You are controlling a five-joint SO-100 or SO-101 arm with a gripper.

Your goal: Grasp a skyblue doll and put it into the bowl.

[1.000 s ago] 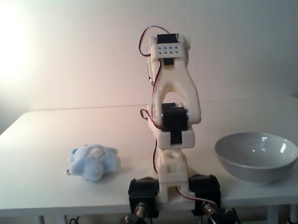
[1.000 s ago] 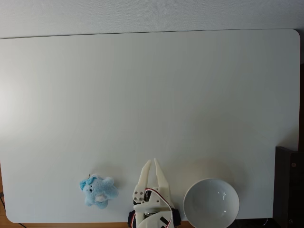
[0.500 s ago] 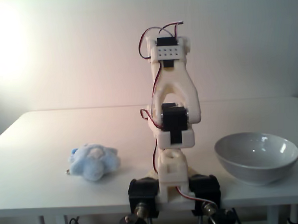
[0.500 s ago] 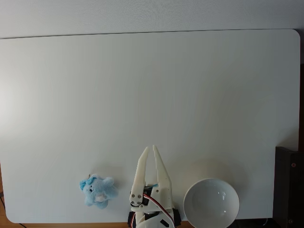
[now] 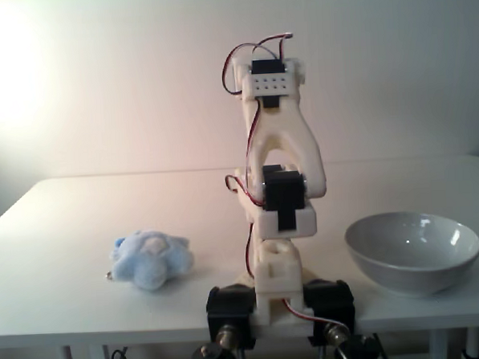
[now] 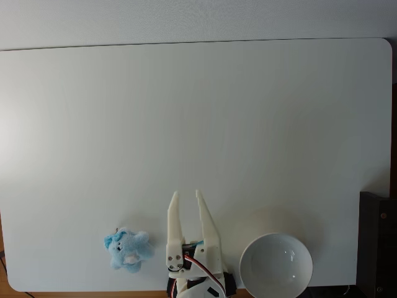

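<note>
Claw point(image 6: 185, 196) spread, base cut off

The white arm point(image 5: 278, 185) stands folded upright on its base point(image 5: 280, 302), which is clamped at the near edge. In a fixed view from the front, its upper link rises to a joint point(image 5: 268, 80) at the top, with red and black wires looping past the black servos. In a fixed view from above, the tool point(image 6: 185, 195) points away from the base, its two pale fingers point(image 6: 173, 214) spread apart with nothing between them.
</note>
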